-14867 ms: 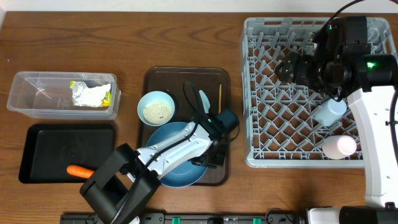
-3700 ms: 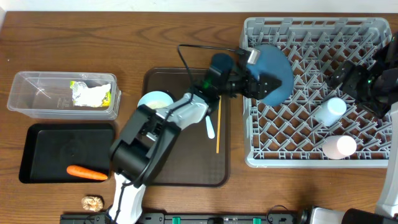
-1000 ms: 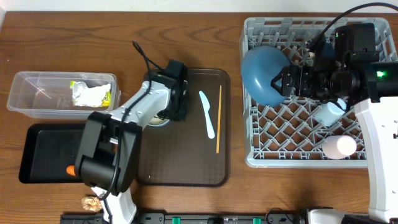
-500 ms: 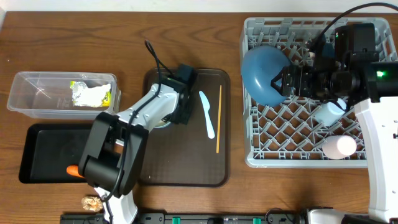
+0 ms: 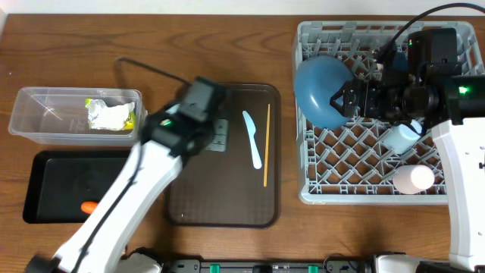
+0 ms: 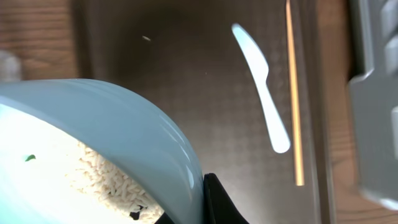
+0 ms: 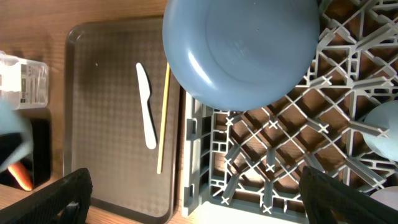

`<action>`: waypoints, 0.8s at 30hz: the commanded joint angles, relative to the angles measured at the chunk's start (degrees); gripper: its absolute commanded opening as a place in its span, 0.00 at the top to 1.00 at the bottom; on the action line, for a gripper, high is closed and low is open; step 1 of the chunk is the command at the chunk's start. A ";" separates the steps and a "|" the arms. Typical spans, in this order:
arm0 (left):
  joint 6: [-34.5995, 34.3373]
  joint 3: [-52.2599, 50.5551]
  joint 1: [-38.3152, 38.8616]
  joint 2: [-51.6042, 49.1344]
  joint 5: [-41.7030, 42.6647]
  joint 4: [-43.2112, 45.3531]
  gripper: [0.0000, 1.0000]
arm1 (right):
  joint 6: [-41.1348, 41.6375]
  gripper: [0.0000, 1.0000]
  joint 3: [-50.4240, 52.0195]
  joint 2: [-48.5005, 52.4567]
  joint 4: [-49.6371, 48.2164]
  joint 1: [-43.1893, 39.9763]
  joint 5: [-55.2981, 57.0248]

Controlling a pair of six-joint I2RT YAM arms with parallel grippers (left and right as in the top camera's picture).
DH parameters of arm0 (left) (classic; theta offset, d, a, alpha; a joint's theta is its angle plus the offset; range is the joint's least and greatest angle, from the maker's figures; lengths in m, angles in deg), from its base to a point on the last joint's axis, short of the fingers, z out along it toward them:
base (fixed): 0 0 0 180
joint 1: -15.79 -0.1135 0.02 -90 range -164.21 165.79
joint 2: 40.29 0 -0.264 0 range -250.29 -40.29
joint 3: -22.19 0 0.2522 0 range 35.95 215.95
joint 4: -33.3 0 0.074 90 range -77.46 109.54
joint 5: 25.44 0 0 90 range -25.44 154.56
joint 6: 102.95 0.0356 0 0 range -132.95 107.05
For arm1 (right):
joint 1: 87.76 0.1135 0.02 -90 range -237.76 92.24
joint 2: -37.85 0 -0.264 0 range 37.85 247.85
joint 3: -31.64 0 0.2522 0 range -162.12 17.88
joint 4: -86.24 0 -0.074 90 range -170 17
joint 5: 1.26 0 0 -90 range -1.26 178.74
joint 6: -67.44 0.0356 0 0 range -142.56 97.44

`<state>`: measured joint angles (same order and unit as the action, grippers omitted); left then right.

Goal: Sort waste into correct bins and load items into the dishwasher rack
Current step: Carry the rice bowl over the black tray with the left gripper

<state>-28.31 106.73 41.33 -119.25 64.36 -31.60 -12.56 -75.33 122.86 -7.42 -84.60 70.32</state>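
Note:
My left gripper [image 5: 216, 135] is shut on the rim of the small bowl [image 6: 124, 137], which holds white rice [image 6: 99, 177] and hangs above the brown serving tray [image 5: 227, 197]. My arm hides the bowl in the overhead view. The pale blue knife [image 5: 252, 139] and the chopstick [image 5: 266, 144] lie on that tray, and both show in the left wrist view [image 6: 261, 93] [image 6: 293, 93]. The blue plate [image 5: 318, 87] stands on edge in the grey rack [image 5: 303, 152]. My right gripper [image 7: 205, 186] is open just beside the plate. The brown food lump is hidden.
A light blue cup [image 5: 400, 135] and a pink cup [image 5: 413, 179] sit in the rack. The clear tub [image 5: 23, 114] holds the wrapper and napkin [image 5: 110, 115]. The black tray [image 5: 61, 182] holds the carrot [image 5: 89, 206].
My left arm has lifted with the bowl in its grip and now shows blurred and larger in the overhead view. The right arm and the plate have not moved.

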 commanded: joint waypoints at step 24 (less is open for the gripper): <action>9.46 -17.16 -68.43 14.45 44.65 8.31 0.94 | -0.63 0.01 0.35 0.44 -0.13 0.61 0.20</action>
<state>-24.00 91.96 -22.65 -104.43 98.98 -24.69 -12.56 -75.29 122.86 -7.66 -84.60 70.34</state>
